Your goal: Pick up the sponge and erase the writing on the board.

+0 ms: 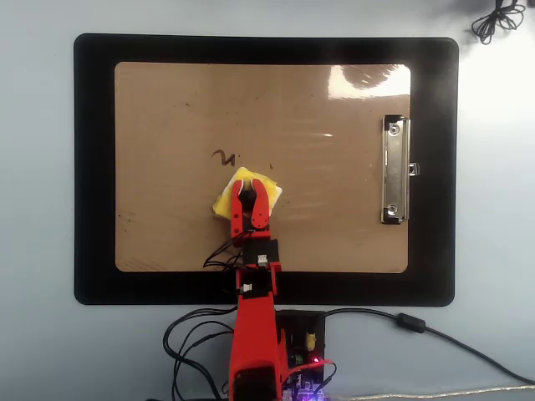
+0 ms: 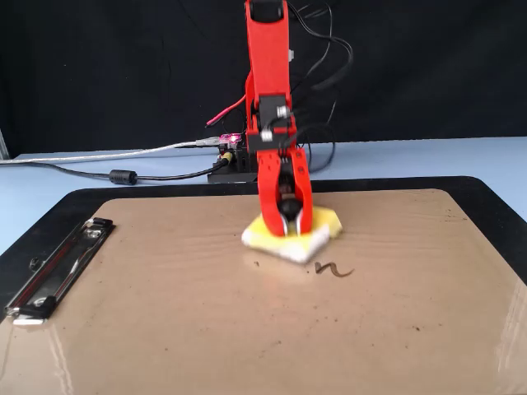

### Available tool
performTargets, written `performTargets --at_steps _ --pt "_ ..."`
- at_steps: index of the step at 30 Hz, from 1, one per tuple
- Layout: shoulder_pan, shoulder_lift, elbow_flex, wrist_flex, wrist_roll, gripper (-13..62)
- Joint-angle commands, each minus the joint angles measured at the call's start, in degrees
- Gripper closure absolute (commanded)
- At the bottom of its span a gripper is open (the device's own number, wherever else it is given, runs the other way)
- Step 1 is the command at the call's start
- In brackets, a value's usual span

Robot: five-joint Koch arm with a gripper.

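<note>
The tan-brown board (image 1: 167, 109) lies on a black mat; it also shows in the fixed view (image 2: 165, 321). The yellow sponge (image 1: 226, 200) rests flat on the board near its middle, as the fixed view (image 2: 321, 222) also shows. My red gripper (image 1: 248, 194) slants forward and down onto it, with its jaws closed around the black knob in the sponge's centre (image 2: 290, 224). Of the writing (image 1: 222, 157), only a short dark squiggle shows, just beyond the sponge. In the fixed view the writing (image 2: 333, 269) lies in front of the sponge and to its right.
The silver clip (image 1: 394, 171) is at the board's right end in the overhead view and on the left in the fixed view (image 2: 58, 276). The black mat (image 1: 92, 167) surrounds the board. An electronics box (image 1: 305, 351) and cables sit at the arm's base.
</note>
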Motion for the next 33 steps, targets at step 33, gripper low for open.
performTargets --at_steps 33 --pt "-4.0 -19.4 -19.0 -2.0 -1.5 57.3"
